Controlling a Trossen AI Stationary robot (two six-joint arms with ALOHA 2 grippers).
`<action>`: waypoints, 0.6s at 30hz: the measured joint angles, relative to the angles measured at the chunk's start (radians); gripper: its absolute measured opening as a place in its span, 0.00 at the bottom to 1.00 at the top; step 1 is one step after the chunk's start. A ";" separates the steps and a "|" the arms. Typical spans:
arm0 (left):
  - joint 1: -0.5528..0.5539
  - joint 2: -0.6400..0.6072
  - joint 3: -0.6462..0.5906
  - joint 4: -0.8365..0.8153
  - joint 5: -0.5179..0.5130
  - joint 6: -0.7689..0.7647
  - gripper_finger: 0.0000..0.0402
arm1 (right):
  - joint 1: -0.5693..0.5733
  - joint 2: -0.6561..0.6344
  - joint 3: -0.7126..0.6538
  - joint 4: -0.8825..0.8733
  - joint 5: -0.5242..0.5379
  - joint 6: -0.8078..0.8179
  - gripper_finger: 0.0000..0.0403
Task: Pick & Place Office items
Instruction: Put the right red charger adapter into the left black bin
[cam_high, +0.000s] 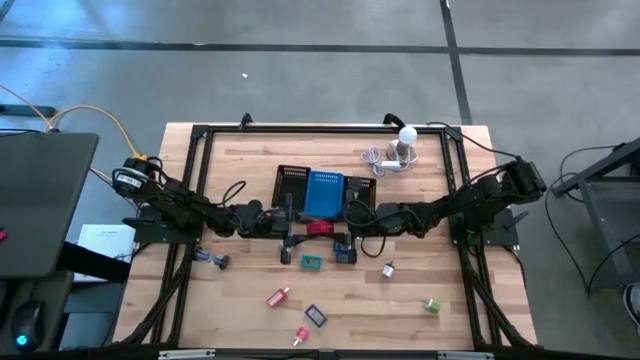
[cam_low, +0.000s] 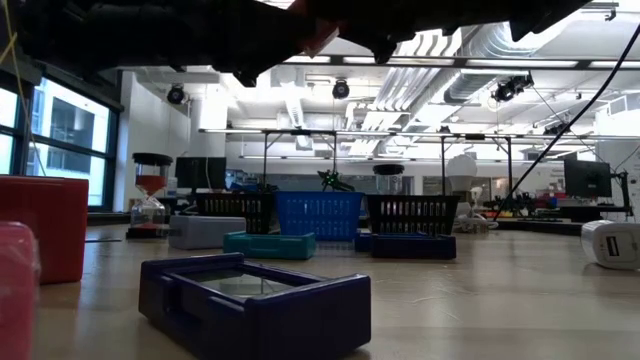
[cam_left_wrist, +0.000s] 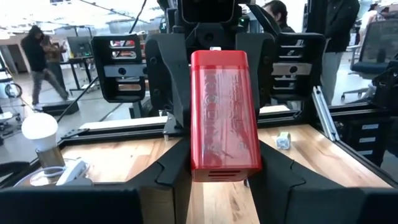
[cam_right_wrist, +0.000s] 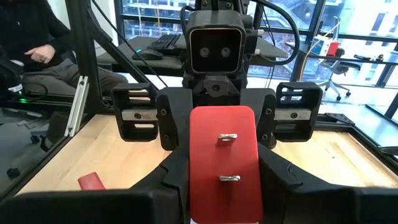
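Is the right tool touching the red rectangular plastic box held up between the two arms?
Touching. The right wrist view shows the red rectangular plastic box wedged between the right tool's dark fingers, both pressed against its sides with no gap.

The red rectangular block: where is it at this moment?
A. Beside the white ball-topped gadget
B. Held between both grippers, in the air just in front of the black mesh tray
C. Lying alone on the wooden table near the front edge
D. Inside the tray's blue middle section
B: the red rectangular block sits between the left gripper and the right gripper, and each wrist view shows it between that arm's fingers, facing the other gripper.
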 joint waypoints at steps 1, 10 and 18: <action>0.000 0.000 0.000 0.000 -0.001 0.001 0.29 | 0.000 0.000 0.000 -0.002 0.000 0.000 0.26; -0.010 0.000 0.001 0.004 -0.031 0.004 0.29 | 0.014 0.000 0.000 -0.022 0.089 0.009 0.58; -0.059 -0.057 0.002 -0.128 -0.179 0.003 0.29 | 0.117 0.000 0.000 -0.102 0.323 -0.040 0.78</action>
